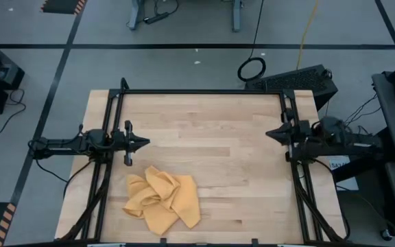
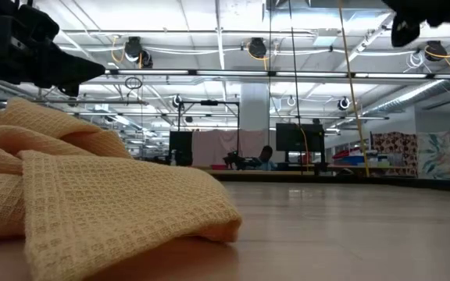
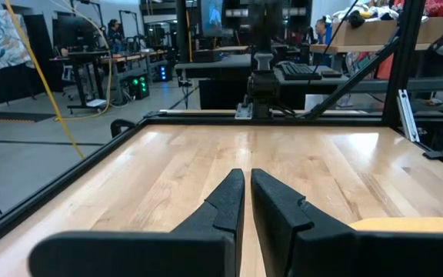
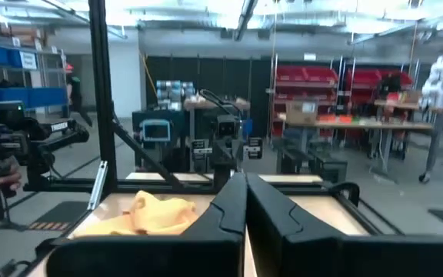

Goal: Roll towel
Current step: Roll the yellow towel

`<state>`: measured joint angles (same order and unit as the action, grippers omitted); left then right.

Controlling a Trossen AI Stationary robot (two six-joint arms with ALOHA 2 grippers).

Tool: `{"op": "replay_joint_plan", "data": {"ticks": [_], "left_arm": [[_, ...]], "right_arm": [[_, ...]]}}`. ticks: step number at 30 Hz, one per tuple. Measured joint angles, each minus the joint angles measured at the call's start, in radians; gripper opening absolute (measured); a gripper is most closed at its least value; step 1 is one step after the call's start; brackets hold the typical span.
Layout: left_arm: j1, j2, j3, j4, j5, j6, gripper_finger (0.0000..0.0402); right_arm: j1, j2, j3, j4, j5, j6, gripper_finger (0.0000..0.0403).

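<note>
Crumpled towel (image 1: 162,200) near left claw (image 1: 145,143), untouched, claw closed

Bright overhead lighting, soft shadows

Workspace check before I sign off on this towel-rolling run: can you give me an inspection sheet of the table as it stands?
Surface: wooden tabletop inside a black frame, bare apart from the towel.
Job's things: towel, mustard yellow, lies crumpled in a heap near the front edge on the left arm's side; not rolled.
Clutter: nothing seen on the table.
Tools: left tool shut, empty, at the left edge, apart from the towel; right tool shut, empty, at the right edge.
Cables: black coil and a yellow cable on the floor beyond the table; arm cables run down both sides.
Surroundings: keyboard past the right side; workshop benches, a person seated far behind.
</note>
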<state>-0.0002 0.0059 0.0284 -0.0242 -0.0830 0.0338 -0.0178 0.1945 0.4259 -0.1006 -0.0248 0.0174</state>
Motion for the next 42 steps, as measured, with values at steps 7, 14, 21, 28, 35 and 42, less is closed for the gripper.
{"op": "replay_joint_plan", "data": {"ticks": [7, 14, 21, 28, 35, 42], "left_arm": [[0.0, 0.0, 0.0, 0.0, 0.0, 0.0, 0.0034], [0.0, 0.0, 0.0, 0.001, -0.01, 0.0, 0.0034], [0.0, 0.0, 0.0, 0.008, -0.013, 0.0, 0.0034], [0.0, 0.0, 0.0, 0.012, -0.014, -0.055, 0.0034], [0.0, 0.0, 0.065, 0.011, -0.074, -0.063, 0.0034], [0.0, 0.096, 0.34, -0.211, -0.13, -0.027, 0.0034]], "right_arm": [[0.0, 0.256, 0.297, -0.174, 0.0, 0.074, 0.0], [0.0, 0.474, 0.479, -0.225, -0.006, 0.076, 0.0], [0.0, 0.596, 0.487, -0.241, -0.007, 0.076, 0.0], [0.0, 0.689, 0.464, -0.251, -0.003, 0.095, 0.0], [0.0, 0.776, 0.402, -0.21, -0.002, 0.109, 0.0], [0.0, 0.897, 0.316, -0.066, -0.003, 0.178, 0.0]]}}
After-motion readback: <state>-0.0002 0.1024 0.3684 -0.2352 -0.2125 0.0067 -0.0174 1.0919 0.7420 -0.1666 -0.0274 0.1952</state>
